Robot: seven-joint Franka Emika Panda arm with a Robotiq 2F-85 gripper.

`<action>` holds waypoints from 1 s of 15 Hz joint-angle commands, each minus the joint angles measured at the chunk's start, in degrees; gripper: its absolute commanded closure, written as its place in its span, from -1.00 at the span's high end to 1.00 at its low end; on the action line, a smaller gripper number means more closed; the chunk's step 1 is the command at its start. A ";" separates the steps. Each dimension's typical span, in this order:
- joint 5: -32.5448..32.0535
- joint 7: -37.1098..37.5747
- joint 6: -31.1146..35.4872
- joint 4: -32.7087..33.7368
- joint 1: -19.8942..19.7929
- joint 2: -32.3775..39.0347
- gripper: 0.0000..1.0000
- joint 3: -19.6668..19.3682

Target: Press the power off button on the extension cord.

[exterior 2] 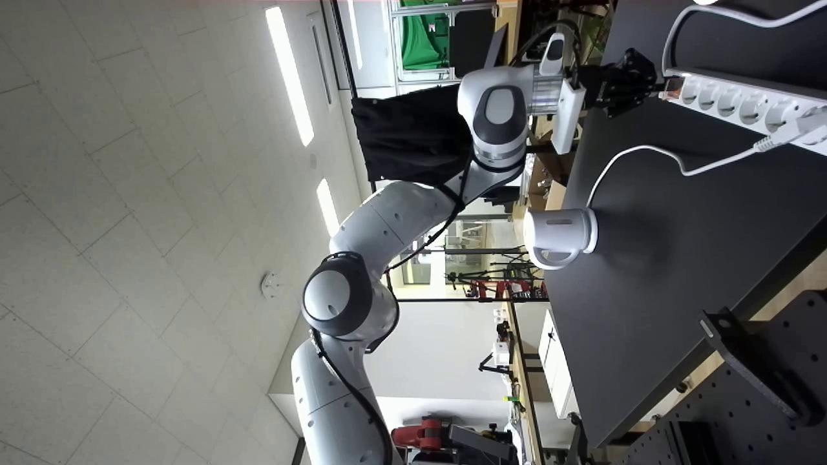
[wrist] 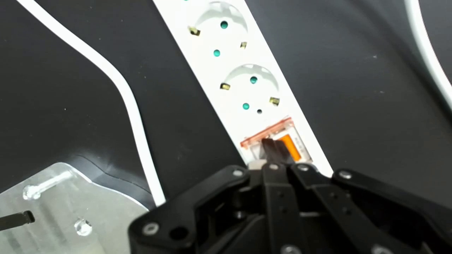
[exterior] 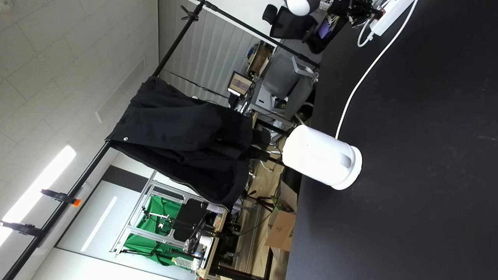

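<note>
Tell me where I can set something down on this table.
Between the white kettle and the table edge by the black bracket, the tabletop is bare. Crowded: around the extension cord, with the gripper at its switch, a plug and white cables.

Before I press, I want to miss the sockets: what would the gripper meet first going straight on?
Probably the orange-marked switch on the power strip; the gripper overlaps it in the wrist view, contact unclear.

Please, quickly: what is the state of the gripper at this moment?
Gripper: closed, holding nothing, at the switch of the extension cord.
</note>
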 commanded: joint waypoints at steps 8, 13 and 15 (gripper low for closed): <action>-1.53 -6.76 -5.89 0.73 0.13 -4.74 -1.00 2.12; -3.88 -9.85 -7.42 -0.86 2.26 -9.81 -0.46 2.30; -4.82 -10.40 -8.23 -0.78 2.76 -10.53 -0.39 2.30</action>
